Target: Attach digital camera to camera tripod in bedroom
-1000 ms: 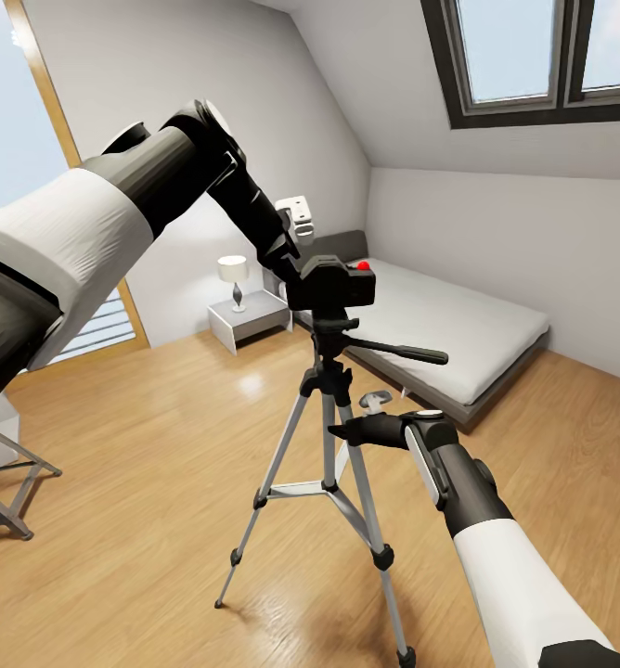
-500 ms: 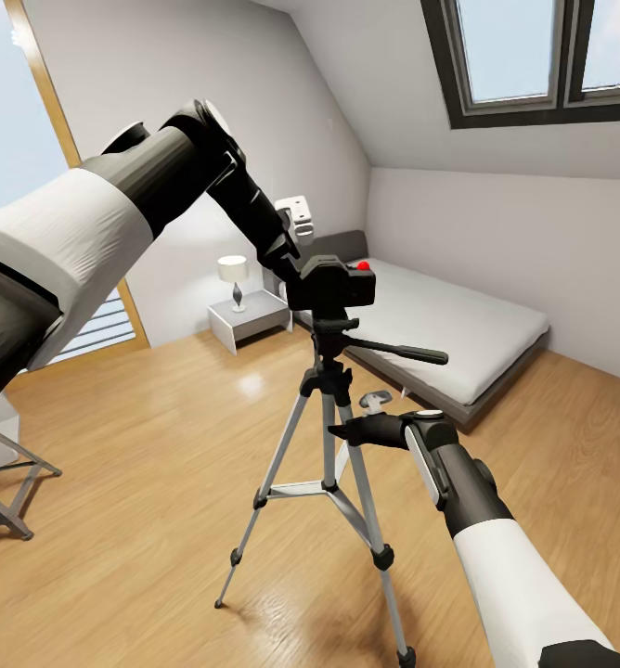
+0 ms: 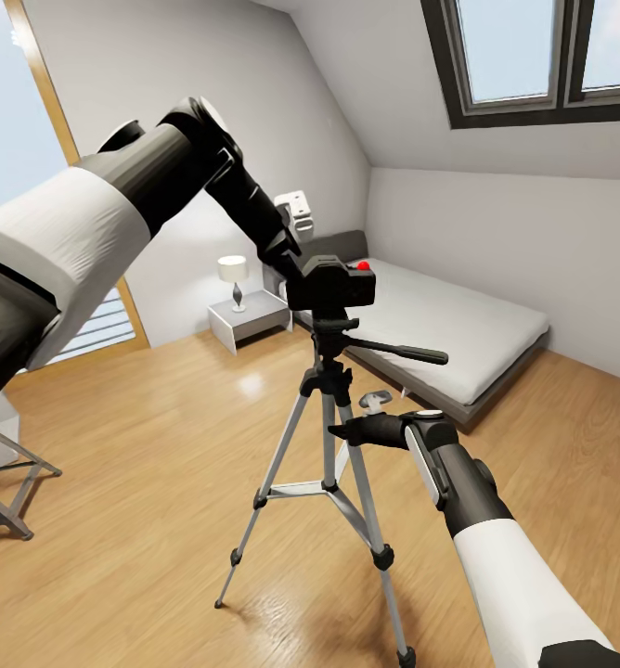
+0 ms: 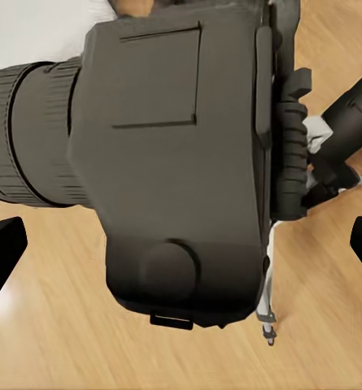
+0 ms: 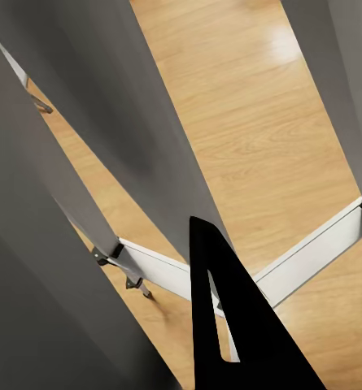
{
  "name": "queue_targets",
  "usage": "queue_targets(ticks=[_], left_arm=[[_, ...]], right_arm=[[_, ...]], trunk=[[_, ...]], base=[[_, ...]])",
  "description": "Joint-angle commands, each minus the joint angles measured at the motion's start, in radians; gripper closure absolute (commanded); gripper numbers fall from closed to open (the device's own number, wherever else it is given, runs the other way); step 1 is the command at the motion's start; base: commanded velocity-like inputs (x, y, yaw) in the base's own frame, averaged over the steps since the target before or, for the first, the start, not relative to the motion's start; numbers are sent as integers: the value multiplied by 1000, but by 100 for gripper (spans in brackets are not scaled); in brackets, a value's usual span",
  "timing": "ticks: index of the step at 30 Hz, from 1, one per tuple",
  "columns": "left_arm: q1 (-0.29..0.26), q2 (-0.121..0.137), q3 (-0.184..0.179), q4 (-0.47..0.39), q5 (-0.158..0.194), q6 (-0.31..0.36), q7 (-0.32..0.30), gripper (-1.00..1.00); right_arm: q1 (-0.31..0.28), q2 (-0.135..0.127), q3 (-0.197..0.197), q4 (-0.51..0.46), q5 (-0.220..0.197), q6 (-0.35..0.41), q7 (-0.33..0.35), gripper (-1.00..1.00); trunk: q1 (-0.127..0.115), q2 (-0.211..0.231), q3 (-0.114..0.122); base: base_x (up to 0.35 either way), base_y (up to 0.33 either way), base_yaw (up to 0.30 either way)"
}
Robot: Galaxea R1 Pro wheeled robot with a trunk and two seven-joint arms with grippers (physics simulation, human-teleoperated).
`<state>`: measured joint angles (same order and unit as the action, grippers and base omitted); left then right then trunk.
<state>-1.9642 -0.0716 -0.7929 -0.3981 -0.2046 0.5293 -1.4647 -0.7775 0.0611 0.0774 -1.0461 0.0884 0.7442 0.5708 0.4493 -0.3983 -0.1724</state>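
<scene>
My left claw [image 4: 181, 244] is spread wide — the camera [image 3: 333, 283] sits between its fingers, on the tripod [image 3: 329, 436]; right claw [image 3: 352, 430] — can't tell.

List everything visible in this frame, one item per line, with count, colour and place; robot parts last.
camera: 1, black with a red button, on top of the tripod head
tripod: 1, silver legs with black joints, standing on the wood floor mid-room
bed: 1, grey, low, against the far wall
bedside table: 1, white, left of the bed
lamp: 1, white shade, on the bedside table
skylight: 1, dark frame, in the sloped ceiling
stool: 1, grey metal, at the left edge
left gripper: 1, black, jaws spread either side of the camera
right gripper: 1, black, at the tripod's legs
</scene>
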Motion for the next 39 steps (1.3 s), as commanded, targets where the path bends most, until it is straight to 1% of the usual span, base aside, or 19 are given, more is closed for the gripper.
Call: queue_targets(ticks=[1, 6, 7, 12, 13, 16, 18, 19, 21, 23, 24, 30, 31, 34, 35, 37, 39], left_arm=[[-1, 1, 7, -1, -4, 11, -5, -100], [-1, 12, 98, -5, -3, 11, 0, -100], [-1, 18, 147, -13, -3, 11, 1, -100], [-1, 38, 287, -53, -3, 13, 6, -100], [-1, 50, 344, -72, -4, 17, 14, -100], [-1, 70, 420, -97, -4, 26, 30, -100], [-1, 83, 461, -108, -5, 35, 40, -100], [-1, 97, 492, -114, -6, 48, 48, -100], [-1, 113, 512, -110, -6, 65, 56, -100], [-1, 133, 524, -99, -6, 90, 67, -100], [-1, 153, 532, -75, -7, 120, 83, -100], [4, 204, 542, 58, -6, 219, 146, -100], [9, 214, 543, 111, -7, 241, 168, -100], [27, 224, 544, 201, -7, 261, 211, -100], [52, 227, 544, 262, -7, 269, 251, -100], [84, 231, 545, 311, -7, 274, 305, -100], [124, 234, 545, 341, -7, 276, 369, -100]], right_arm=[[0, 0, 1, 3, 51, -2, 8, 100], [0, 0, 1, 3, 51, -2, 8, 100], [0, 0, 1, 3, 51, -2, 8, 100], [0, 0, 1, 3, 51, -2, 8, 100], [0, 0, 1, 3, 51, -2, 8, 100], [0, 0, 1, 3, 51, -2, 8, 100], [0, 0, 1, 3, 51, -2, 8, 100], [0, -1, 1, 3, 51, -2, 8, 100], [0, -1, 1, 3, 51, -2, 8, 100], [0, -1, 1, 3, 51, -2, 8, 100], [0, -1, 1, 3, 51, -2, 8, 100], [0, -1, 1, 4, 51, -2, 8, 100], [0, -1, 1, 4, 51, -2, 8, 100], [0, -1, 1, 5, 51, -2, 8, 100], [0, -3, 1, 5, 51, -1, 8, 100], [0, -8, 1, 5, 51, -2, 8, 100], [0, -13, 1, 6, 50, -1, 8, 100]], trunk=[[1, -2, -2], [1, -2, -2], [1, -2, -2], [1, -2, -2], [1, -2, -2], [1, -2, -2], [1, -2, -2], [1, -2, -2], [1, -2, -2], [1, -2, -2], [1, -2, -2], [1, -2, -2], [1, -2, -2], [1, -2, -2], [1, -2, -2], [1, -2, -2], [1, -2, -2]], base=[[0, 0, 0], [0, 0, 0], [0, 0, 0], [0, 0, 0], [0, 0, 0], [0, 0, 0], [0, 0, 0], [0, 0, 0], [0, 0, 0], [0, 0, 0], [0, 0, 0], [0, 0, 0], [0, 0, 0], [0, 0, 0], [0, 0, 0], [0, 0, 0], [0, 0, 0]])
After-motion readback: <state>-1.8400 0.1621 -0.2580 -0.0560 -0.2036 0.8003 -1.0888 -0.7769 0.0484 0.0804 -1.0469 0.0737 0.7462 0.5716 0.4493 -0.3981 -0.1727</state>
